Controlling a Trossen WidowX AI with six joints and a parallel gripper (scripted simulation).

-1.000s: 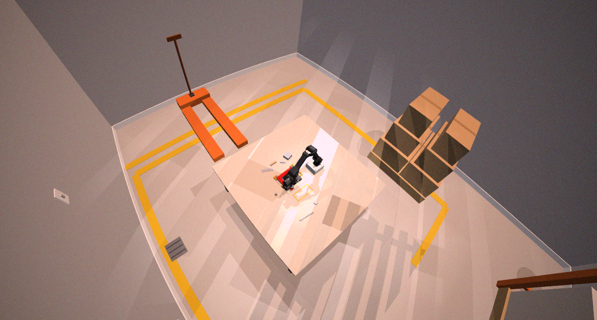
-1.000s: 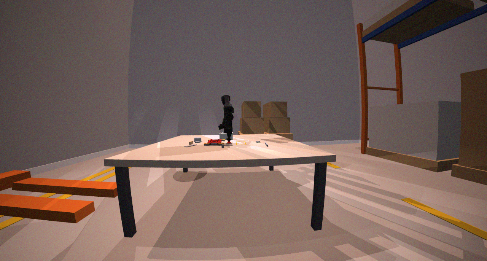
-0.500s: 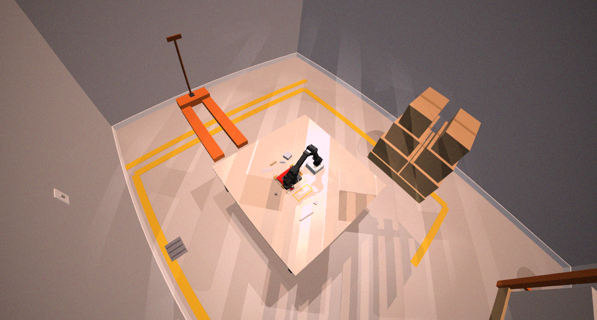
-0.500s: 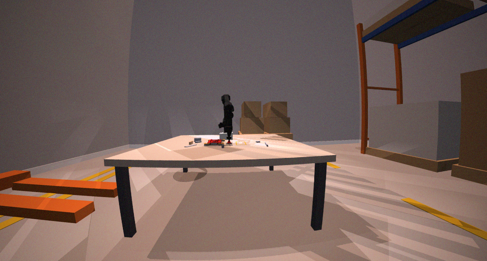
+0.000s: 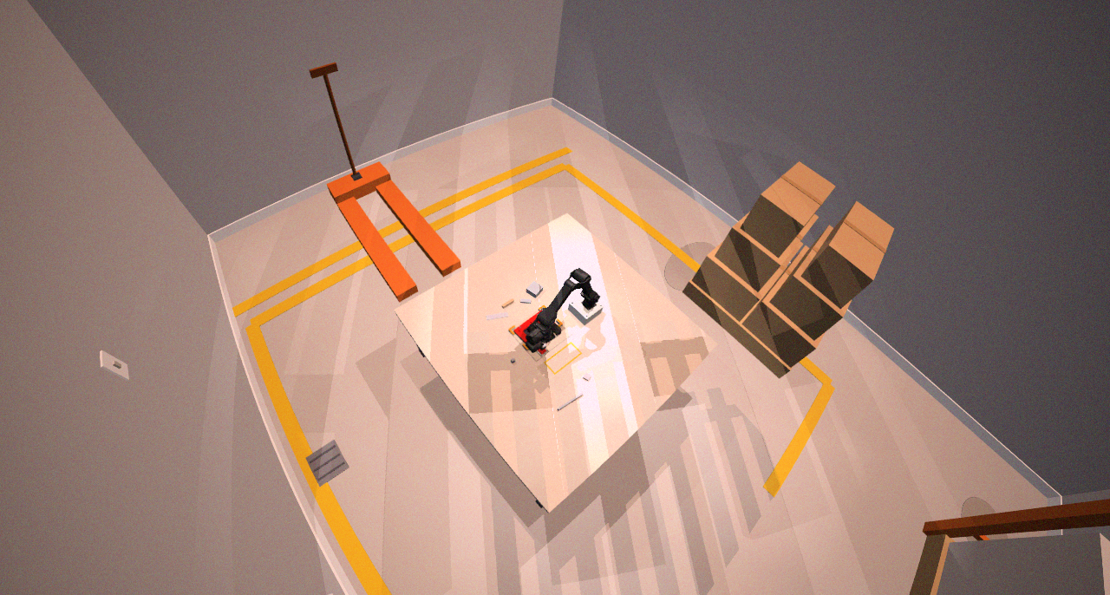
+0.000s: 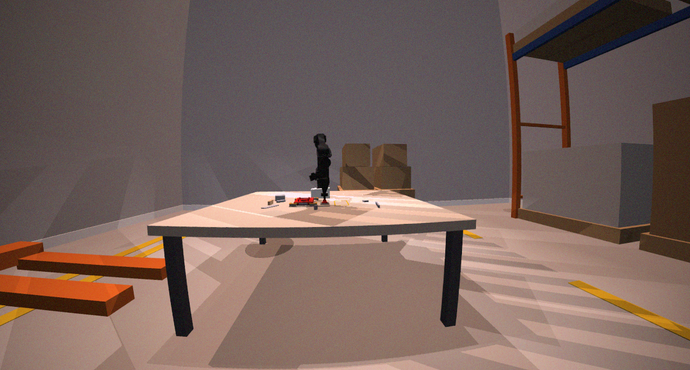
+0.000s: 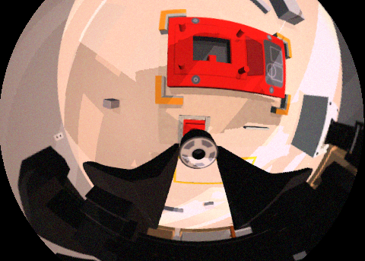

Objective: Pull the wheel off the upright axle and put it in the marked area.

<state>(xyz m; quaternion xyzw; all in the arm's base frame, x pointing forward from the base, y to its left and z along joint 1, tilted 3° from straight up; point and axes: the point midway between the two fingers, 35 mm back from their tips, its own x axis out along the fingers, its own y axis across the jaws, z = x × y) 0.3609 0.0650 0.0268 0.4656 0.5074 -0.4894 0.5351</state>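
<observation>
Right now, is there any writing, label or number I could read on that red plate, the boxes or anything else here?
None can be read.
Red plate: a faint outline mark, no letters.
Cardboard boxes: plain.
Wall plate: too small to tell.

Around my table [image 6: 308,228] on its dark legs rise grey walls [image 6: 337,78]; yellow floor tape [image 5: 267,374] rings it. Left of it lies an orange pallet jack [image 5: 372,238], behind it stacked cardboard boxes [image 6: 373,167], right a blue-beamed rack [image 6: 514,126]
</observation>
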